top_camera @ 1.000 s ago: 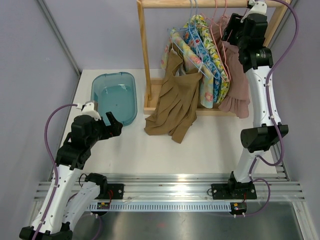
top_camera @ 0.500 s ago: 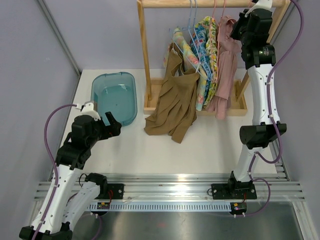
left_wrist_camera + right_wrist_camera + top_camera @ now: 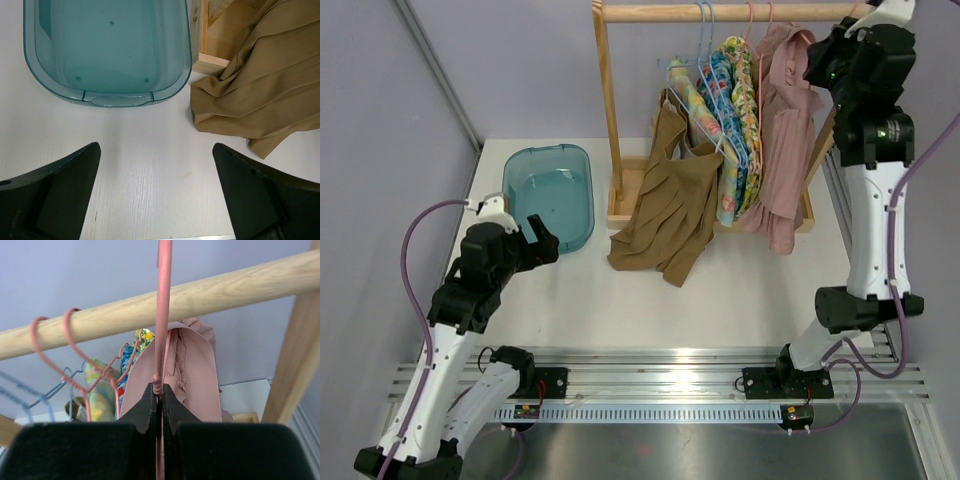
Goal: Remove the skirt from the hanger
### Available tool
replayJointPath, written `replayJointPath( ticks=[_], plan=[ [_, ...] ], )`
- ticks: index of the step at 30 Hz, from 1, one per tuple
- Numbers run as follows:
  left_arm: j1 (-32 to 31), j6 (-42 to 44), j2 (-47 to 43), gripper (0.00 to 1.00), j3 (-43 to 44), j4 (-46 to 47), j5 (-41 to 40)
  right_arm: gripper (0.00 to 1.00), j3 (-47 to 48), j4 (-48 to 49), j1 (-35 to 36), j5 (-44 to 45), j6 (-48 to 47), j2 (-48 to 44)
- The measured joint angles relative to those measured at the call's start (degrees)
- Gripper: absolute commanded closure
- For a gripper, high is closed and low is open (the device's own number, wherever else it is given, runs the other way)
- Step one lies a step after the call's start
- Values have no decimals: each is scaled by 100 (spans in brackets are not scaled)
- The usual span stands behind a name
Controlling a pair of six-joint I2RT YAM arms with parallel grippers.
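Right gripper (image 3: 161, 392) is squeezed fully closed on the neck of a pink wire hanger (image 3: 164, 300), right at the twist in the wire. It's way up at the right end of the wooden rail (image 3: 225, 287). The top of that hanger runs out of the wrist view, so I can't tell if its hook is over the rail or not.

The pink skirt (image 3: 785, 130) hangs straight down from that hanger, last in the row, its hem down by the rack's base.

Just left of it I count two more pink hooks (image 3: 50, 340) sitting over the rail, then blue wire hangers (image 3: 705, 40), looks like two but they overlap. There's a bunch of flowery clothes (image 3: 735, 120) too, and I can't separate them well enough to count. One brown garment (image 3: 265, 90) droops off the rack and spills onto the table (image 3: 740, 300).

Left gripper (image 3: 155, 146) is spread wide with nothing in it, hovering above the table. In front of it sits one teal plastic tub (image 3: 107, 97), just beside the brown cloth but not touching it.
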Motion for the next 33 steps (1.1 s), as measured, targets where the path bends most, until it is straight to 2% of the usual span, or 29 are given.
replayJointPath(
  ticks=[3, 6, 10, 13, 18, 21, 24, 28, 33],
  plan=[
    [-140, 122, 385, 1, 540, 39, -4, 100, -490, 13, 0, 7, 42, -761],
    [-435, 221, 1019, 1, 1526, 133, 55, 100, -1207, 79, 0, 11, 105, -1657],
    [-1316, 291, 1812, 1, 2977, 308, 179, 100, -2103, 72, -4, 26, 223, -2649],
    [-2623, 369, 2345, 1, 3851, 479, 98, 100, -2743, 0, -4, 22, 398, -3211],
    [-5460, 474, 3333, 1, 4498, 813, -470, 100, -3683, -376, -4, 74, 732, -3947],
    [-6509, 476, 4050, 1, 4640, 992, -859, 100, -3880, -723, -4, 116, 872, -4194],
    [-7073, 522, 4780, 1, 4968, 1067, -1121, 100, -3958, -911, -4, 157, 955, -4395],
    [-7370, 522, 5591, 1, 5678, 1117, -1215, 100, -4015, -1078, -4, 175, 1016, -4682],
    [-7503, 516, 5766, 1, 5989, 1268, -1290, 100, -4092, -1204, -4, 197, 1029, -4927]
  ],
)
